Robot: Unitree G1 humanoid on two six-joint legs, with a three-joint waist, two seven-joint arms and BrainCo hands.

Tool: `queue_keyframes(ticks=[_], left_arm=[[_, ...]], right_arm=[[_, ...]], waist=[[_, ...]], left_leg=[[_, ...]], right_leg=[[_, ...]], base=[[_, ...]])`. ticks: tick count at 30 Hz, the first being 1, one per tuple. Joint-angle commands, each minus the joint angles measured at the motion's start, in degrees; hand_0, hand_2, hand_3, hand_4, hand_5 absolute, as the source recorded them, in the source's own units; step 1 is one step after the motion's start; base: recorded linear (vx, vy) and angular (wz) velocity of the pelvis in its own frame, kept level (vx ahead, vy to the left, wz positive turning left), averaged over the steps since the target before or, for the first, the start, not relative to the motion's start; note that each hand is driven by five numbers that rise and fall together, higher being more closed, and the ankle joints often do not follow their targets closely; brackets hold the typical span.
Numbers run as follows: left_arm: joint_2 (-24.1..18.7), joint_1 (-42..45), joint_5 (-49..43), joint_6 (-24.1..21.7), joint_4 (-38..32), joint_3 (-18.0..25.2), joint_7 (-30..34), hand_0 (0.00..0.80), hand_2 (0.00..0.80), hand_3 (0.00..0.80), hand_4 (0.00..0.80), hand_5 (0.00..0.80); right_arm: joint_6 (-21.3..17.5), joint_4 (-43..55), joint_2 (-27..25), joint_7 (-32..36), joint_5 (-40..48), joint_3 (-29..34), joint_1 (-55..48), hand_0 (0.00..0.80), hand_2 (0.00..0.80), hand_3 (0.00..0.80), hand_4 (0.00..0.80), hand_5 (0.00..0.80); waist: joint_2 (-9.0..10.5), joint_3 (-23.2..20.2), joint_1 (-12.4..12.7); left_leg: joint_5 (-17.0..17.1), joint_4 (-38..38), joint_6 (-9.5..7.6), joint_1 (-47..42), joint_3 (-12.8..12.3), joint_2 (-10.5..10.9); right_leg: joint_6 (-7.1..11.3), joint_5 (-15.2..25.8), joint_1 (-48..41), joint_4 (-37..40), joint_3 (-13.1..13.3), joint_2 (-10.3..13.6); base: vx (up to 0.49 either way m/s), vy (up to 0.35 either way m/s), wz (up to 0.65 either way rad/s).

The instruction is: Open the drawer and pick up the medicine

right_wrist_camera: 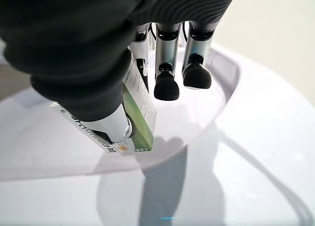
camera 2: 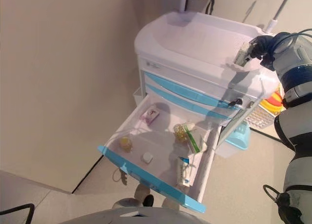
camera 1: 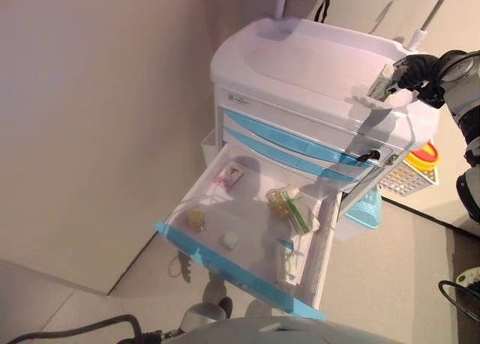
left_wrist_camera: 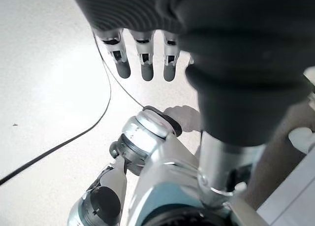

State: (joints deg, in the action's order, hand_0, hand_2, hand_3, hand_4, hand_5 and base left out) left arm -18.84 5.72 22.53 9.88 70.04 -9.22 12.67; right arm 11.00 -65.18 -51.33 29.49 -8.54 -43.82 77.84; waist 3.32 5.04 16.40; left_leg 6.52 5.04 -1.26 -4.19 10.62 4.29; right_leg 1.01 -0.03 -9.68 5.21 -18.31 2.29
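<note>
A white cart with blue-fronted drawers stands by the wall. Its lowest drawer is pulled fully out. In it lie a pink box, a small yellow bottle, a small white item, a yellowish packet, a green-striped box and a tube. My right hand is over the right side of the cart's recessed top, shut on a white and green medicine box, pinched between the thumb and a finger just above the surface. My left hand hangs low over the floor, fingers straight and empty.
A white wire basket with a red-lidded yellow container hangs on the cart's right side, with a light blue bin below it. A beige wall runs along the left. The open drawer juts out toward me.
</note>
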Motion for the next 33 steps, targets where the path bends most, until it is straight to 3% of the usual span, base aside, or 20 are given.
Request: queue_keyframes(ticks=[1, 22, 33], left_arm=[[-3.3, 0.8, 0.1, -0.1, 2.8, -1.7, 0.3, 0.0, 0.0, 0.0, 0.0, 0.0], [-3.4, 0.0, 0.5, -0.4, 1.3, -3.0, 0.6, 0.0, 0.0, 0.0, 0.0, 0.0], [-3.2, 0.1, 0.2, -0.3, 1.5, -3.7, 0.7, 0.0, 0.0, 0.0, 0.0, 0.0]], right_arm=[[0.3, -1.2, -1.9, 2.2, -3.8, -7.6, 10.6, 0.8, 0.8, 0.8, 0.8, 0.8], [0.8, -2.1, -3.0, 5.0, -6.0, -6.6, 8.3, 0.8, 0.8, 0.8, 0.8, 0.8], [1.6, -3.2, -2.6, -0.7, -3.8, -4.7, 7.9, 0.8, 0.8, 0.8, 0.8, 0.8]], waist=[[3.43, -1.5, 2.0], [3.33, -1.4, 1.2], [3.04, -1.1, 1.5]], left_leg=[[-5.0, 0.0, 0.47, -2.3, 1.1, 1.1], [-4.9, 0.0, 0.73, -2.3, 0.5, 0.8], [-5.0, 0.0, 0.8, -2.4, 0.6, 0.7]], right_leg=[[1.85, 0.7, 0.7, -3.7, 0.2, 2.8], [1.85, 0.8, 1.0, -3.4, 0.7, 2.7], [1.8, 0.7, 1.0, -3.3, 0.6, 2.7]], base=[[0.003, 0.01, 0.05], [0.0, 0.003, 0.02], [0.003, 0.0, 0.0]])
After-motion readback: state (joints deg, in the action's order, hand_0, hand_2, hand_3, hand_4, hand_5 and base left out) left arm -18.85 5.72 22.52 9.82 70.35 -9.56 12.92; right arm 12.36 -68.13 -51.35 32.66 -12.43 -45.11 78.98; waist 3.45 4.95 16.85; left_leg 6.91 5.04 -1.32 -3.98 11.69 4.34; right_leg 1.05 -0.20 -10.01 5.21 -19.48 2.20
